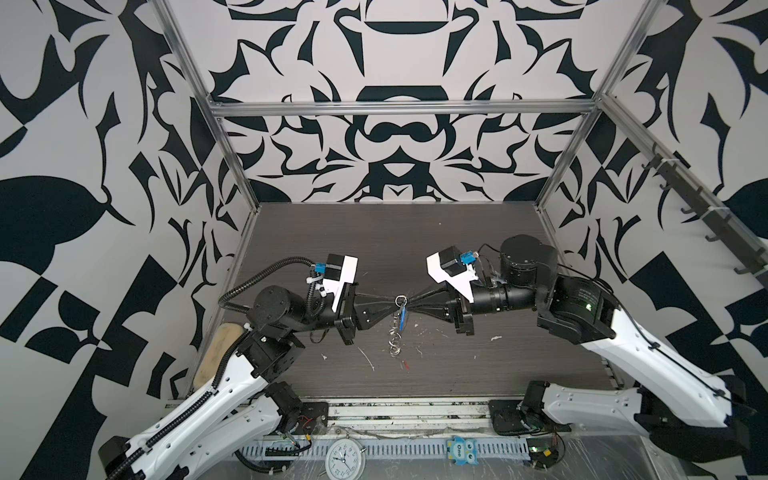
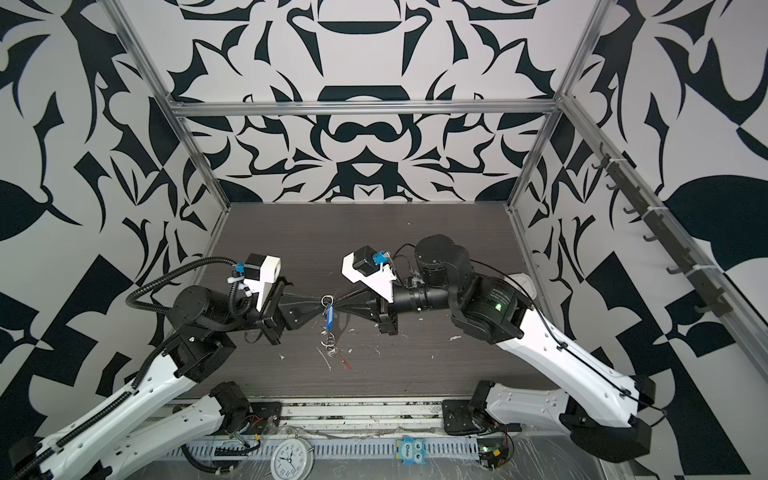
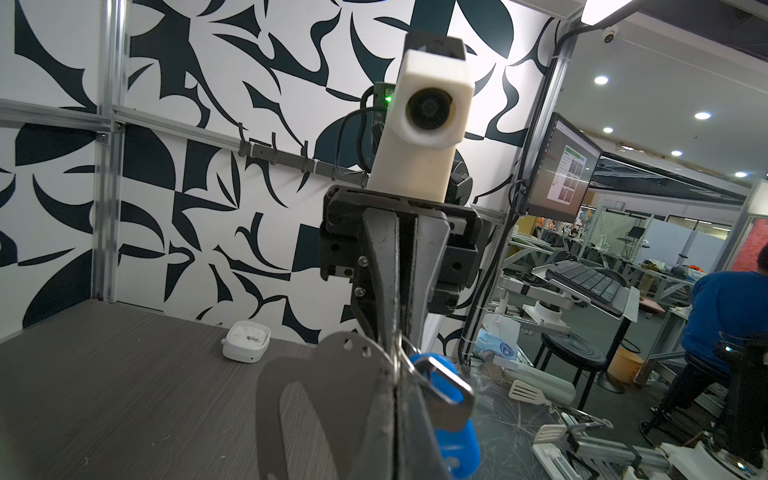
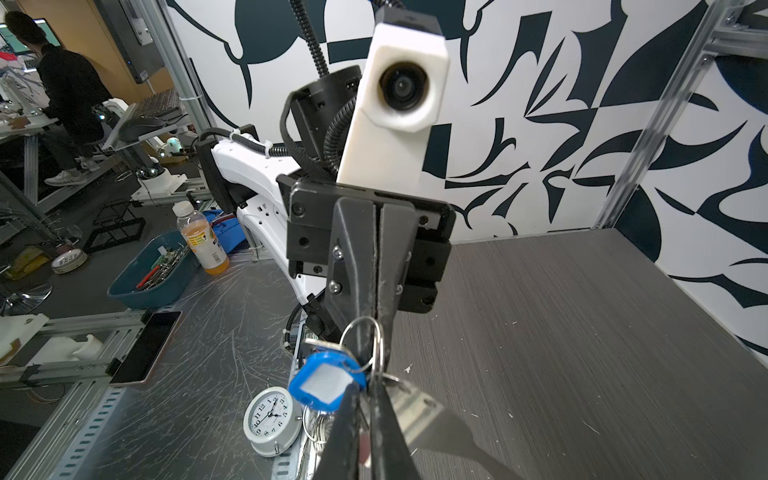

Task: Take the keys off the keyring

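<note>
Your arms reach in from the two front corners, forearms rising, wrists level. The grippers are horizontal and nose to nose over the middle of the table [image 1: 457, 249], raised above it.

Left gripper [image 1: 394, 305]: fingers pressed flat together, pinching the top ring of the keyring [image 1: 400, 300]. Right gripper [image 1: 409, 305]: fingers brought together on that same ring from the opposite side, and the left wrist view shows its tips meeting at the ring. The two sets of tips nearly touch.

The keyring is held up at the tips, with the chain hanging below them. The blue key [image 1: 403, 318] tag dangles just under the top ring, a flat metal piece beside the tag. The lowest rings hang clear of the tabletop. A tiny red sliver [image 1: 405, 365] hangs in the air at the chain's lower end, too small to identify.

Room: wood grain runs behind the grippers to the back wall. Frame posts bound both sides, well apart from the wrists. The front rail with the clock [image 1: 344, 459] lies beyond the front edge.
</note>
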Robot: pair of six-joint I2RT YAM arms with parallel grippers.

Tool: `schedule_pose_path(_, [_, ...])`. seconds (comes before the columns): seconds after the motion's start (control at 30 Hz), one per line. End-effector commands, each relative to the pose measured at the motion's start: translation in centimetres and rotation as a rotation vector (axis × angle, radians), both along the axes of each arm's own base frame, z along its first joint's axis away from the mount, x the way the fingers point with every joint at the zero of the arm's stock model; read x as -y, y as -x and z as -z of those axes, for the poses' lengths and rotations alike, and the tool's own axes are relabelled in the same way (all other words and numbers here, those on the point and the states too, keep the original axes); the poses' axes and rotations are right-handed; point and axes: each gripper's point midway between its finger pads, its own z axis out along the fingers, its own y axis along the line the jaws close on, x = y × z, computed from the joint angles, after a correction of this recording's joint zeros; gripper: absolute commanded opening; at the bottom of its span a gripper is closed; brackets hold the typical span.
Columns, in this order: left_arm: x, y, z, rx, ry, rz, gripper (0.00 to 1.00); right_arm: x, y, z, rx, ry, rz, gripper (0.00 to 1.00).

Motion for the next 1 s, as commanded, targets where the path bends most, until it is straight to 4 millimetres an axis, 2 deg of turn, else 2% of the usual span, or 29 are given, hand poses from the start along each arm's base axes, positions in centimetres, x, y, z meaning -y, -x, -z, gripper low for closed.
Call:
schedule_pose_path(0.0, [-0.1,0.4,-0.2,0.014,0.018,0.014,0.0,0.3,0.1,-2.9,0.054,-0.087,0.011,0.1])
schedule_pose_path(0.97, [0.0,0.3,0.0,0.008,0.009,0.011,0.0,0.9,0.6,-4.0,0.062,-0.118,0.009,0.1])
